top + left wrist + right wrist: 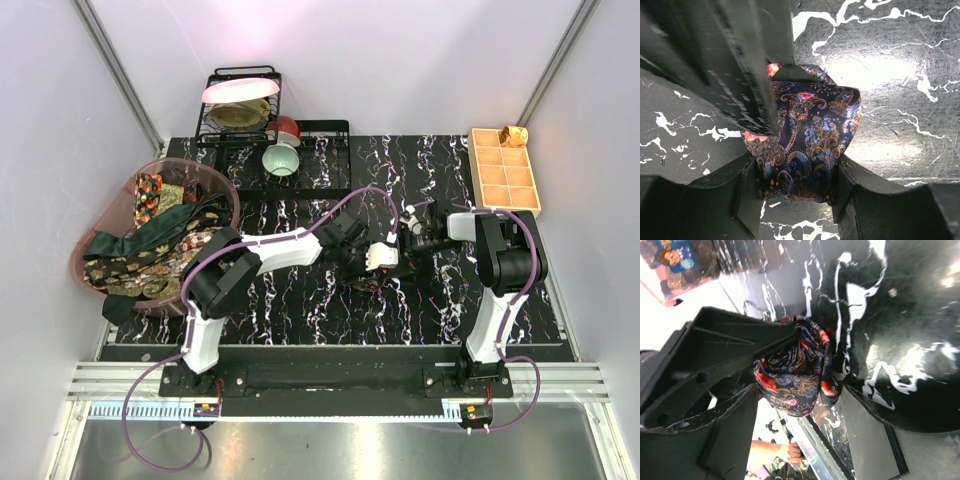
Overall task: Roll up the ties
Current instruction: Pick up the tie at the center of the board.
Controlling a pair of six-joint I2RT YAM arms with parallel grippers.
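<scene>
The rolled tie (805, 135) is clamped inside the left pincer (797, 187) (presumably so it cannot unwind); the right pincer (797, 402) is spread, released, around it.

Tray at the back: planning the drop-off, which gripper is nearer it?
Right. The right gripper is in front-left of the tray; the left gripper, holding the tie, is just beyond, farther left.

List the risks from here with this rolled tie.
1. Only the left tool clamps the rolled paisley tie. Its folds look loose at the top, so the roll may spring open.
2. The right tool stands open with its fingers close around the same roll. Pulling away could snag a fold and drag the roll out of the grip.
</scene>
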